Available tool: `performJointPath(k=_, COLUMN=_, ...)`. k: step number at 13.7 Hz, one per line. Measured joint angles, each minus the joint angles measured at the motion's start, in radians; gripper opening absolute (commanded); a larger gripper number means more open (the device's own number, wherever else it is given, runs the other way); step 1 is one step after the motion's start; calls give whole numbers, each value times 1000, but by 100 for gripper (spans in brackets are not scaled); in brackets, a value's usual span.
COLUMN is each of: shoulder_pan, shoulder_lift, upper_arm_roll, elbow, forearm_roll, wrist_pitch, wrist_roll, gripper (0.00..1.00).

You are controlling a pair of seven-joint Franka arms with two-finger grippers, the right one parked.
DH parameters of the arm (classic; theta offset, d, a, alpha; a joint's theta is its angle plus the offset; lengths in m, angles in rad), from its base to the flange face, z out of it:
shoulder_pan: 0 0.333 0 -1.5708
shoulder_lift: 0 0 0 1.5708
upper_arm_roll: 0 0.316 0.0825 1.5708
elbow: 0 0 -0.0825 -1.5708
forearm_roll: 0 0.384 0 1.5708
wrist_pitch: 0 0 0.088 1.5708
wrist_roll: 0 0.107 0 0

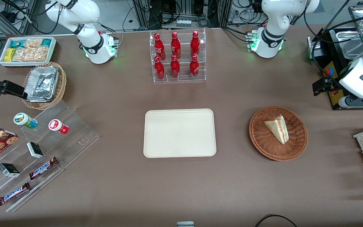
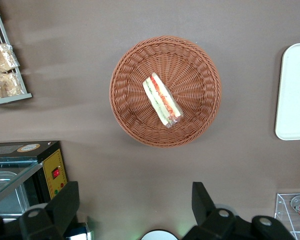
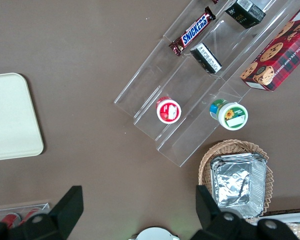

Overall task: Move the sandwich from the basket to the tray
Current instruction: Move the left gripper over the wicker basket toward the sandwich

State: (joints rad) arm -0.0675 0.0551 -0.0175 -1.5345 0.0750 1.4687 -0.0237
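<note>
Lying wrapped in basket (image 2: 135,120): sandwich (image 2: 161,99); jaws apart.

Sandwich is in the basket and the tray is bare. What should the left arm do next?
Probably lower the open end effector straight toward the sandwich: it hangs well above the basket, nothing held, and the tray has nothing on it.
</note>
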Motion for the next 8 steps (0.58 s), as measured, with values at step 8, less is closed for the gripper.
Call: performJointPath(k=8, shoulder_pan=0, shoulder_lift=60, upper_arm_roll=0, elbow=-24, forearm_roll=0, wrist_pitch=44, wrist_roll=-52, gripper=99)
